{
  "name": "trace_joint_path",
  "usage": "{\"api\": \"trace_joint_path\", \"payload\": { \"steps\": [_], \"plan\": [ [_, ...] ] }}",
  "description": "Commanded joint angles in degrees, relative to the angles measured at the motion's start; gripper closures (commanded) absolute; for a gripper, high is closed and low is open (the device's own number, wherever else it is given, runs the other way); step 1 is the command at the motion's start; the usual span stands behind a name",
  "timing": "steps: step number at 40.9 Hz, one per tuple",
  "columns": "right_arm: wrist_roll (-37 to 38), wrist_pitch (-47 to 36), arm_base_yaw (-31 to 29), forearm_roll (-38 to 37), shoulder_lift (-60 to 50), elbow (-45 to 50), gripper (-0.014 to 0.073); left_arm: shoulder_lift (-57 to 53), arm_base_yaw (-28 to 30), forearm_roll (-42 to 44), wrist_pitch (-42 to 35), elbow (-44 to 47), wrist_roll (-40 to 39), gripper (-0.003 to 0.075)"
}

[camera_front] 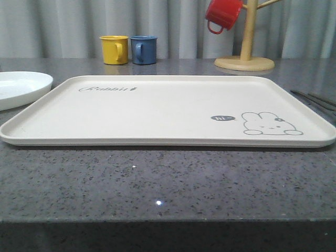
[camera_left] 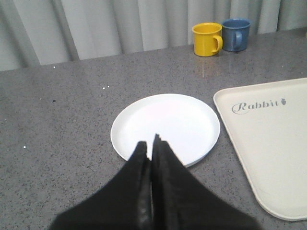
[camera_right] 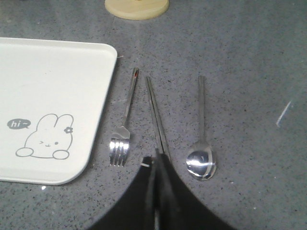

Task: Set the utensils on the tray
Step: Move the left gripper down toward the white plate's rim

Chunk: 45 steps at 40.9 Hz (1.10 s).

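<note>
Directly ahead of the right fingers [camera_right: 165,165] lie chopsticks [camera_right: 156,115], perhaps touching.

plate [camera_front: 21,86]: you see it cut by the front view's left edge
chopsticks [camera_right: 157,120]: near tips hidden behind the right hand [camera_right: 156,165]
mug stand [camera_right: 136,7]: cropped to its base

Yellow mug [camera_front: 114,49], blue mug [camera_front: 144,49], red mug [camera_front: 222,14]

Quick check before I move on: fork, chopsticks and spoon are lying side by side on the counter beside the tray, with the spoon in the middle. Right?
Not quite. In the right wrist view the chopsticks lie in the middle, with the fork on the side toward the tray and the spoon on the far side. All three do lie side by side on the counter beside the tray.
</note>
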Motion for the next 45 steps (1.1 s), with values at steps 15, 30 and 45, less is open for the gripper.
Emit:
{"api": "trace_joint_path", "payload": {
  "steps": [15, 30, 45],
  "plan": [
    [-0.31, -3.3, -0.26, 0.03, 1.31, -1.65, 0.0132, 4.44, -0.4, -0.56, -1.09, -1.38, -0.29, 0.0238],
    [-0.31, -3.3, -0.26, 0.03, 1.31, -1.65, 0.0118, 20.25, -0.4, -0.08, 8.02, -11.19, -0.29, 0.0225],
    [-0.31, -3.3, -0.26, 0.03, 1.31, -1.65, 0.0118, 41.84, 4.75, -1.8, 12.5, -22.49, 0.27, 0.0225]
  ]
}}
